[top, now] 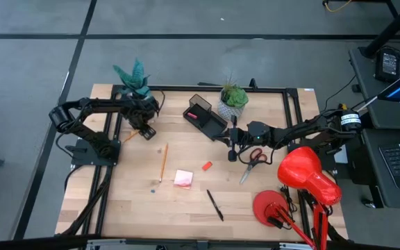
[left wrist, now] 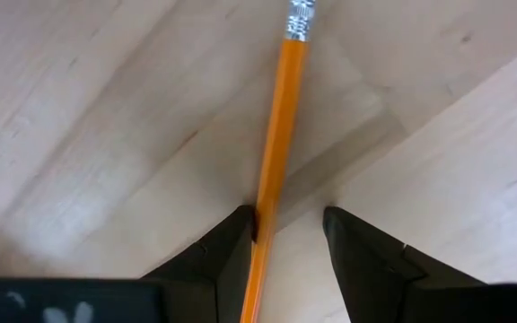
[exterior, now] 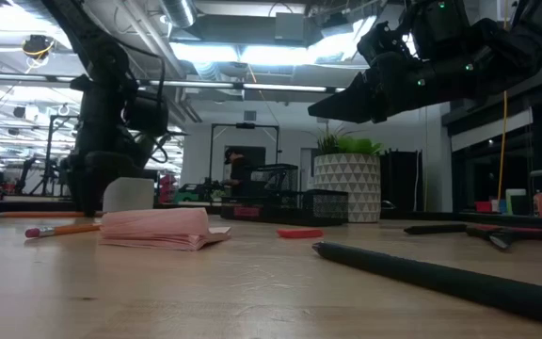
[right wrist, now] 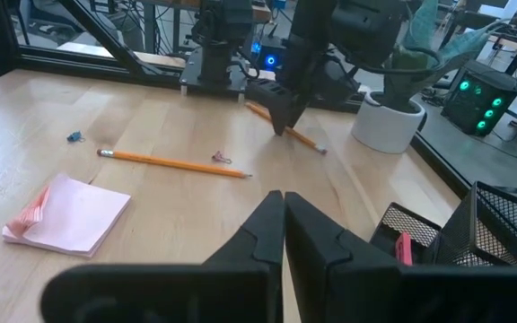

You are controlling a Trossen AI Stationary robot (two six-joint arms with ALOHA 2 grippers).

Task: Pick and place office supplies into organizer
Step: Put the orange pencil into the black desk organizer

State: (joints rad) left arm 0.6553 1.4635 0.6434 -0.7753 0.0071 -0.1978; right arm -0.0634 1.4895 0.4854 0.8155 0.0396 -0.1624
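Observation:
My left gripper (top: 146,130) is open and low over an orange-yellow pencil (left wrist: 276,152) that lies flat on the table near the left plant. The pencil runs between the two fingers, close against one of them. My right gripper (right wrist: 283,224) is shut on nothing and hangs above the table between the black organizer (top: 205,114) and the red-handled scissors (top: 254,160). A second pencil (top: 163,161), a pink sticky-note pad (top: 183,178), a red eraser (top: 207,166) and a black pen (top: 215,205) lie flat on the wood. Something pink (right wrist: 405,247) sits inside the organizer. My left gripper comes at the pencil from above, pointing down, with its fingers across the shaft (left wrist: 267,202) well below the eraser end. The shaft lies right at the inner edge of one finger (left wrist: 236,242); I cannot tell whether they touch. The pencil rests on the table.
Two white plant pots (top: 232,105) (right wrist: 386,121) stand at the far side. A red desk lamp (top: 304,177) fills the near right corner. Small clips (right wrist: 74,136) (right wrist: 220,158) lie near the second pencil. A dark frame rims the table.

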